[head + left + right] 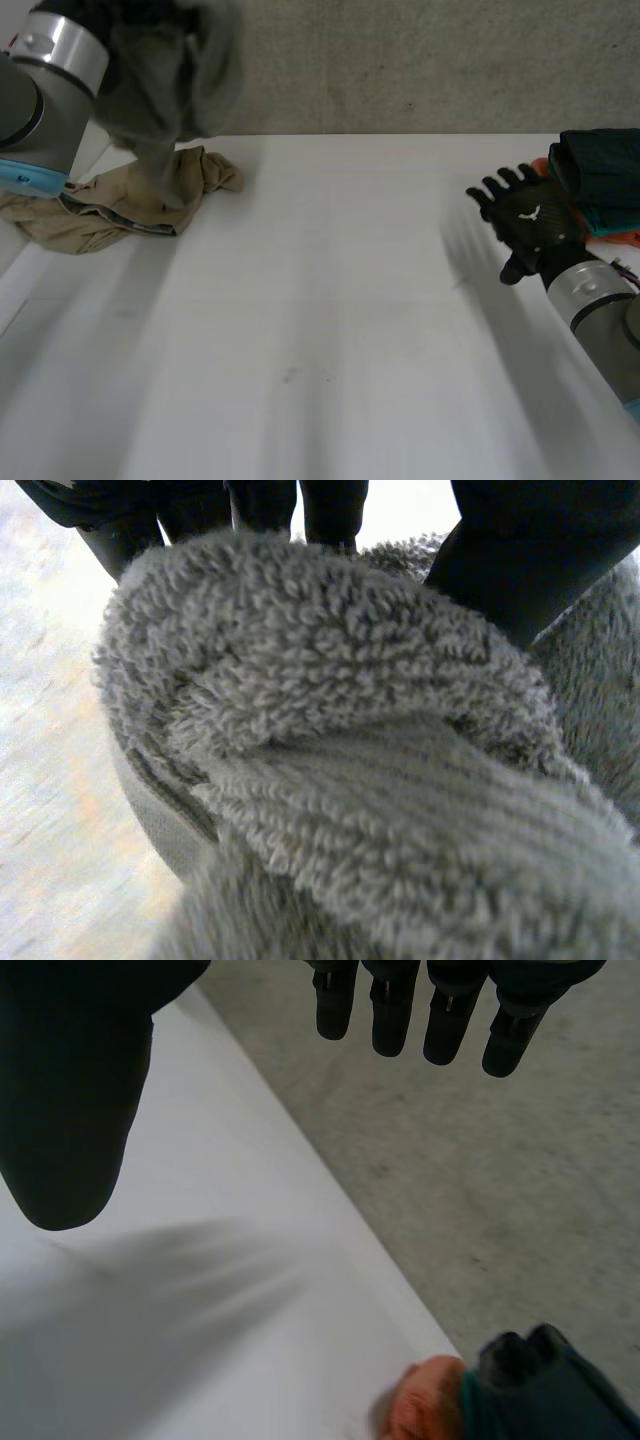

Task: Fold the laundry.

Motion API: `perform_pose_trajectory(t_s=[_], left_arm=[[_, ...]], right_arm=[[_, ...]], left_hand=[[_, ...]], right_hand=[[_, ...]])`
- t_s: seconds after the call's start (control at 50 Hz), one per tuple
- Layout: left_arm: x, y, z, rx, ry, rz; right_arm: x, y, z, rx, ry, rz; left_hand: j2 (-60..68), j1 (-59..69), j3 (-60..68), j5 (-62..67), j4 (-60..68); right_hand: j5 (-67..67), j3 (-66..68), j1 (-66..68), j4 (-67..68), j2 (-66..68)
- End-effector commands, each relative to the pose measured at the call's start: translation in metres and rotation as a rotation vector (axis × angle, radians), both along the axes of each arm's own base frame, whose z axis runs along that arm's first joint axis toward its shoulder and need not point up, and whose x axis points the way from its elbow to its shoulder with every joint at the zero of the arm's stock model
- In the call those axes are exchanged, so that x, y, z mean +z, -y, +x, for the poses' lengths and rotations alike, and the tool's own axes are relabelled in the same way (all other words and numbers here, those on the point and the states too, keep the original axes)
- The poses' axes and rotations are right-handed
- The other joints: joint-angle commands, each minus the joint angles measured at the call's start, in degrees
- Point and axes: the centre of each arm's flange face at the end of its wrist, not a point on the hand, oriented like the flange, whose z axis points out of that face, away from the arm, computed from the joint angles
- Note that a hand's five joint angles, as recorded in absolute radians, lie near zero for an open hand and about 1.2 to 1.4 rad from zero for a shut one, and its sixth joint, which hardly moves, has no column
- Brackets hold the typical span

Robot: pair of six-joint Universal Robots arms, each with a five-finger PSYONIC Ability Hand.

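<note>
In the left hand (530, 550), between curled fingers and thumb, a grey towel (175, 80) is gripped and held raised, hanging long-axis down over a crumpled beige garment (110, 205) at the surface's (330, 330) far left. The right hand (530, 225), spread and empty, is well apart; the left is judged nearer.

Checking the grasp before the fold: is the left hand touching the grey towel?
Touching. In the left wrist view the left hand pinches the grey towel between thumb and fingers.
</note>
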Motion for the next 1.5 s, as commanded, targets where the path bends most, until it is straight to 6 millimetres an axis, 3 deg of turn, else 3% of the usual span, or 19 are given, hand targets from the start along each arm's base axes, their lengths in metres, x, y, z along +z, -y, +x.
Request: perform_pose_trajectory(t_s=[0.02, 0.08, 0.1, 0.22, 0.3, 0.38, 0.48, 0.64, 0.78, 0.9, 1.14, 1.18, 1.22, 1.24, 1.28, 1.3, 1.38, 1.42, 1.5], left_arm=[[-0.016, -0.066, -0.059, -0.195, 0.009, 0.096], [-0.047, -0.07, -0.065, -0.21, 0.052, 0.203], [-0.075, -0.072, -0.071, -0.221, 0.092, 0.297], [-0.173, -0.098, -0.104, -0.297, 0.246, 0.592], [-0.205, -0.105, -0.104, -0.266, 0.323, 0.699], [-0.2, -0.102, -0.097, -0.179, 0.328, 0.699], [-0.161, -0.107, -0.082, -0.138, 0.286, 0.643], [-0.153, -0.148, -0.059, -0.135, 0.31, 0.671], [-0.177, -0.178, -0.051, -0.159, 0.34, 0.707], [-0.196, -0.164, -0.053, -0.067, 0.301, 0.665], [-0.24, -0.167, -0.076, -0.09, 0.362, 0.719], [-0.243, -0.164, -0.079, -0.089, 0.364, 0.719], [-0.242, -0.161, -0.081, -0.088, 0.359, 0.71], [-0.241, -0.159, -0.082, -0.087, 0.359, 0.701], [-0.24, -0.156, -0.082, -0.081, 0.362, 0.695], [-0.24, -0.154, -0.082, -0.077, 0.361, 0.691], [-0.225, -0.152, -0.081, -0.067, 0.357, 0.648], [-0.191, -0.151, -0.078, -0.062, 0.312, 0.577], [-0.126, -0.154, -0.067, -0.061, 0.206, 0.448]], right_arm=[[0.024, 0.0, -0.007, -0.058, 0.155, 0.001], [0.032, -0.002, -0.008, -0.062, 0.225, 0.031], [0.033, -0.002, -0.009, -0.066, 0.236, 0.042], [0.034, 0.002, -0.018, -0.097, 0.265, 0.107], [0.032, -0.001, -0.017, -0.095, 0.26, 0.138], [0.027, -0.004, -0.015, -0.092, 0.254, 0.171], [0.027, -0.005, -0.015, -0.093, 0.252, 0.188], [0.022, -0.013, -0.015, -0.107, 0.222, 0.319], [0.001, -0.023, 0.001, -0.057, 0.192, 0.441], [-0.021, -0.016, 0.031, 0.041, 0.154, 0.471], [-0.058, 0.002, 0.071, 0.131, 0.077, 0.463], [-0.062, 0.005, 0.076, 0.136, 0.083, 0.461], [-0.067, 0.008, 0.081, 0.146, 0.084, 0.45], [-0.067, 0.008, 0.083, 0.15, 0.085, 0.443], [-0.063, 0.009, 0.087, 0.158, 0.093, 0.42], [-0.062, 0.01, 0.087, 0.158, 0.097, 0.41], [-0.047, 0.013, 0.084, 0.137, 0.111, 0.353], [-0.031, 0.014, 0.08, 0.124, 0.119, 0.313], [0.038, 0.007, 0.076, 0.129, 0.166, 0.156]], left_hand=[[12.4, 17.8, 13.2, 16.1, 11.4], [12.4, 17.8, 13.2, 16.1, 11.4], [12.4, 17.8, 13.2, 16.1, 11.4], [12.4, 17.8, 13.2, 16.1, 11.4], [-33.1, -27.8, -32.3, -29.4, -34.1], [-45.1, -39.7, -44.3, -41.4, -46.1], [-45.4, -40.1, -44.7, -41.8, -46.4], [-42.4, -37.1, -41.6, -38.8, -43.4], [-38.2, -32.8, -37.4, -34.5, -39.2], [-39.2, -33.9, -38.4, -35.5, -40.2], [-38.2, -32.9, -37.4, -34.5, -39.2], [-28.5, -23.1, -27.7, -24.8, -29.5], [-14.7, -9.4, -14.0, -11.1, -15.7], [2.2, 7.5, 2.9, 5.8, 1.2], [12.4, 17.7, 13.2, 16.1, 11.4], [12.4, 17.8, 13.2, 16.1, 11.4], [12.4, 17.8, 13.2, 16.1, 11.4], [12.4, 17.8, 13.2, 16.1, 11.4], [12.4, 17.8, 13.2, 16.1, 11.4]], right_hand=[[-2.7, -2.1, -2.7, -2.1, -2.1], [-2.7, -2.1, -2.7, -2.1, -2.1], [-2.7, -2.1, -2.7, -2.1, -2.1], [-2.7, -2.1, -2.7, -2.1, -2.1], [-2.7, -2.1, -2.7, -2.1, -2.1], [-2.7, -2.1, -2.7, -2.1, -2.1], [-2.7, -2.1, -2.7, -2.1, -2.1], [-2.7, -2.1, -2.7, -2.1, -2.1], [-2.7, -2.1, -2.7, -2.1, -2.1], [-2.7, -2.1, -2.7, -2.1, -2.1], [-2.7, -2.1, -2.7, -2.1, -2.1], [0.0, 0.6, 0.0, 0.6, 0.7], [16.8, 17.4, 16.8, 17.4, 17.5], [26.9, 27.5, 26.9, 27.5, 27.5], [62.4, 63.0, 62.4, 63.0, 63.1], [67.2, 67.8, 67.2, 67.8, 67.9], [67.3, 67.9, 67.3, 67.9, 67.9], [67.3, 67.9, 67.3, 67.9, 67.9], [67.3, 67.9, 67.3, 67.9, 67.9]])
